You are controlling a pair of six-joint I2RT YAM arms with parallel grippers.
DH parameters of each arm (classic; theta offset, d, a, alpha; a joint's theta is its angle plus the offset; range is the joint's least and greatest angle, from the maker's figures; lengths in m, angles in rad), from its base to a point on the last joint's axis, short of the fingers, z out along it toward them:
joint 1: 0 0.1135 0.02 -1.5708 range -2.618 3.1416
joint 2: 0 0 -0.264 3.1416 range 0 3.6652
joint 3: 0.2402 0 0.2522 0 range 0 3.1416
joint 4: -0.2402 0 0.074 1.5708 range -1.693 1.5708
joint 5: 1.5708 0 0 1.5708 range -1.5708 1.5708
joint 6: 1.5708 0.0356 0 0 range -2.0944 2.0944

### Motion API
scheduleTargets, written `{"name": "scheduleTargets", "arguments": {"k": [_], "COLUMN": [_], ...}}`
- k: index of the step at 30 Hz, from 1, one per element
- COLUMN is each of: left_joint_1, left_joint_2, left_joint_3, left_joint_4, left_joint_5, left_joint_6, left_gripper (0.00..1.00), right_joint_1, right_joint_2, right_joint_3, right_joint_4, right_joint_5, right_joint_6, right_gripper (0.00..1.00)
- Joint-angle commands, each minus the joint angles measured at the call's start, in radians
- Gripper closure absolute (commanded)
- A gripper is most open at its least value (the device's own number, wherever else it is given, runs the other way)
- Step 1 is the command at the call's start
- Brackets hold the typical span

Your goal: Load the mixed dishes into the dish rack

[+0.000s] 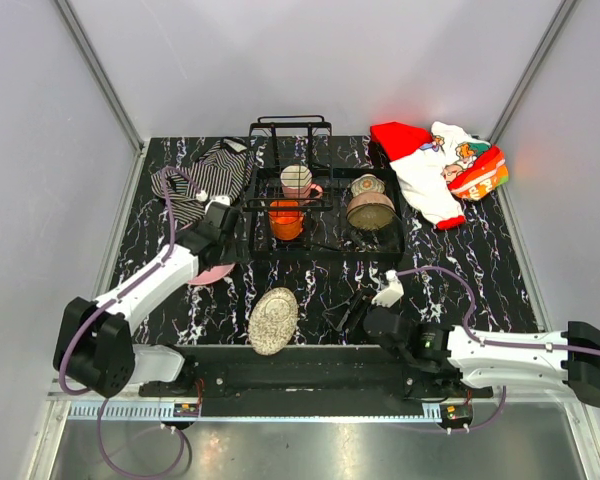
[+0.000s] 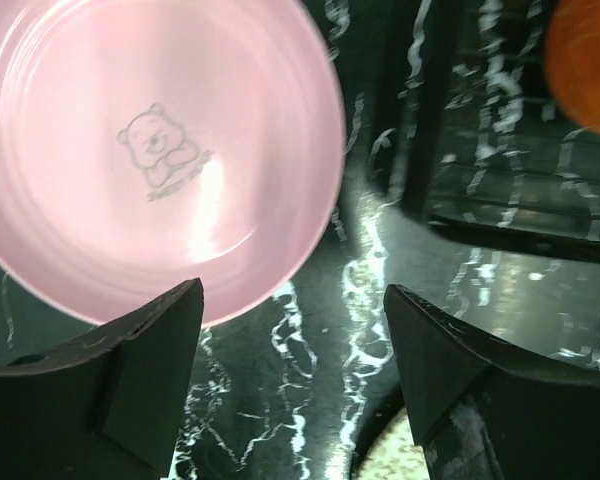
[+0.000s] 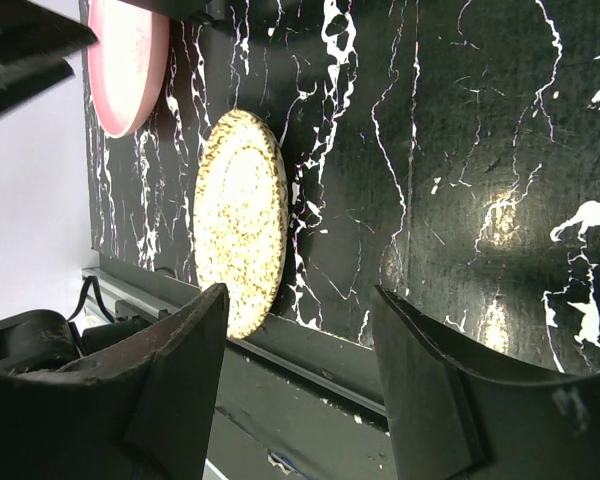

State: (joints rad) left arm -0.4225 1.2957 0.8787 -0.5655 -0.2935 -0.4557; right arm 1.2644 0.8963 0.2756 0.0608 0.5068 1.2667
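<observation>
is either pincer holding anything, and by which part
Nothing is held: the left pincer is open by the pink plate, and the right pincer is open and empty.

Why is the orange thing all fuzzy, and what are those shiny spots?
Left wrist view: the small orange cup in the corner is out of focus, and soft glare shines on the pink plate. Right wrist view: bright glare patches sit on the glossy table. Top view: mostly sharp.

Glossy pink plate [image 2: 150, 150], speckled matt tan-gold plate [image 3: 238, 215], thin black wire rack [image 1: 320, 252], shiny marble-look table [image 3: 460, 150]
</observation>
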Motion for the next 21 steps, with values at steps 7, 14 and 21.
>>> {"name": "scheduleTargets", "arguments": {"k": [7, 14, 21], "left_joint_1": [-0.018, -0.019, -0.012], "left_joint_2": [0.068, 0.093, -0.005], "left_joint_3": [-0.063, -0.067, -0.13], "left_joint_4": [0.099, 0.114, 0.139], "left_joint_5": [-0.154, -0.191, -0.208], "left_joint_6": [-0.044, -0.1, -0.2], "left_gripper": [0.23, 0.23, 0.21], "right_joint_1": [0.006, 0.006, 0.007], "right_joint_2": [-0.023, -0.048, -0.074], "right_joint_3": [-0.004, -0.018, -0.035], "right_joint_4": [-0.006, -0.013, -0.026], "right_joint_5": [0.044, 0.049, 0.056], "right_joint_6": [0.005, 0.017, 0.025], "right_gripper": [0.36, 0.36, 0.36]}}
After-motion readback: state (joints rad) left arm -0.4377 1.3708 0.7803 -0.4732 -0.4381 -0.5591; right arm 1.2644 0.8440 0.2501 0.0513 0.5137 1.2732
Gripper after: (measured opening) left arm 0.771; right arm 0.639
